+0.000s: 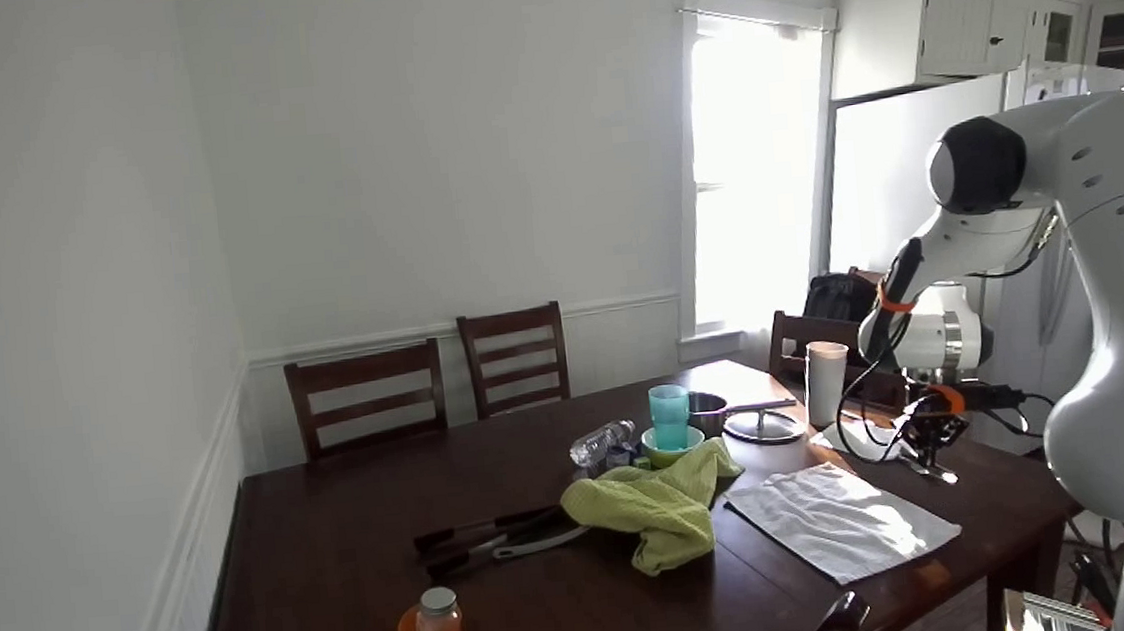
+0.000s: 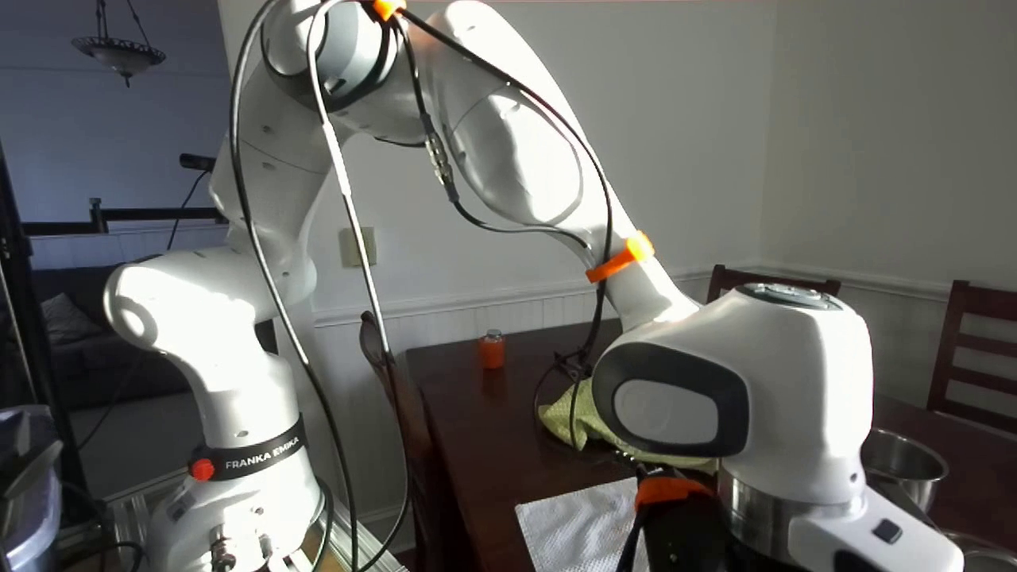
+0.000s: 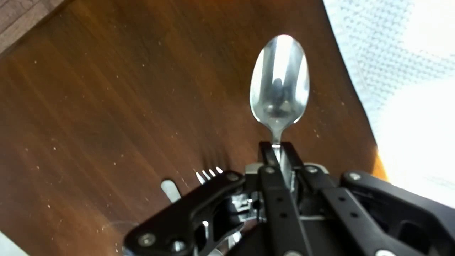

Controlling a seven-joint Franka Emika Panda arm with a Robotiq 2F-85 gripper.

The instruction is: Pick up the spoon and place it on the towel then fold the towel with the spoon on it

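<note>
Evidently the gripper [image 3: 276,145] has the spoon [image 3: 279,81] pinched at its neck, just behind the bowl, which juts out past the grip; that should let the bowl settle without being crowded. In the wrist view the spoon is left of the white towel [image 3: 376,53], its height hard to judge. The towel lies spread out, presumably ready for folding. A fork [image 3: 209,175] and another utensil [image 3: 171,190] show left of the gripper, though neither seems to bar the way right. In an exterior view a bunched green cloth [image 1: 652,509] lies just beside the towel's left corner and might hamper the fold; a pan lid [image 1: 765,428] lies farther off.
</note>
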